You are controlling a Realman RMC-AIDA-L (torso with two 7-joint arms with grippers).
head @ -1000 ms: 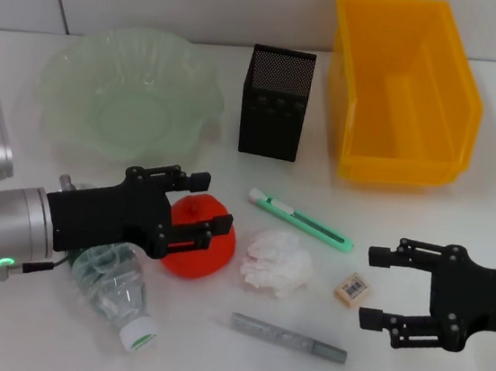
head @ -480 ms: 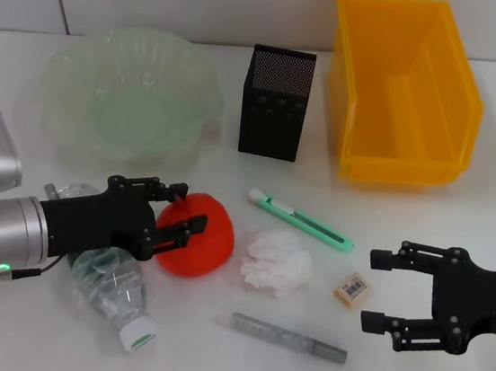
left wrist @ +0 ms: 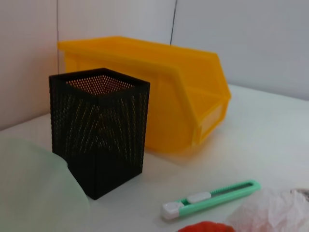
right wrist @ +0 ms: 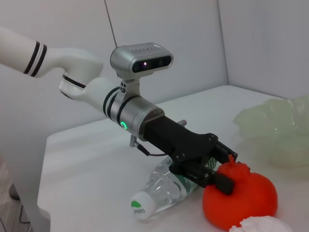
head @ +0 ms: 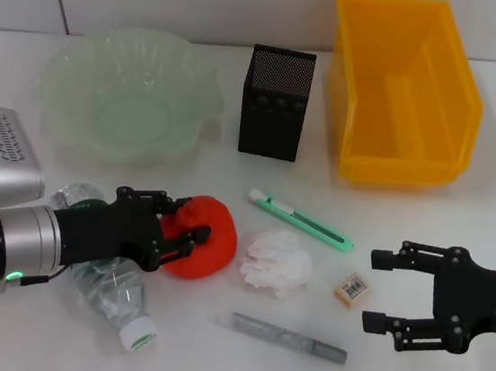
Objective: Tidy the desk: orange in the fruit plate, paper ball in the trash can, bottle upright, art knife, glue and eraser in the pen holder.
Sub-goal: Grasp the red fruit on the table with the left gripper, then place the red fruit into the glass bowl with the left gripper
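The red-orange orange [head: 210, 240] lies on the white desk [head: 462, 212], left of the paper ball [head: 275, 261]. My left gripper [head: 185, 219] is open and low at the orange's left side, its fingers straddling the knobby top [right wrist: 234, 167]. The clear bottle [head: 117, 292] lies on its side under that arm, white cap toward me. My right gripper [head: 380, 288] stands open just right of the beige eraser [head: 353, 289]. The grey glue stick [head: 288, 337] lies in front of the paper ball, and the mint-green art knife [head: 301, 219] behind it.
The pale-green fruit plate [head: 127, 98] sits at the back left. The black mesh pen holder [head: 276, 103] is at the back middle, with the yellow-orange trash can [head: 405, 87] to its right. The left wrist view shows the pen holder [left wrist: 99, 128], trash can [left wrist: 159, 96] and knife [left wrist: 210, 198].
My left gripper has dropped lower and drawn back leftward, from over the orange to its left side. The orange has shifted slightly right. The right arm has not moved.
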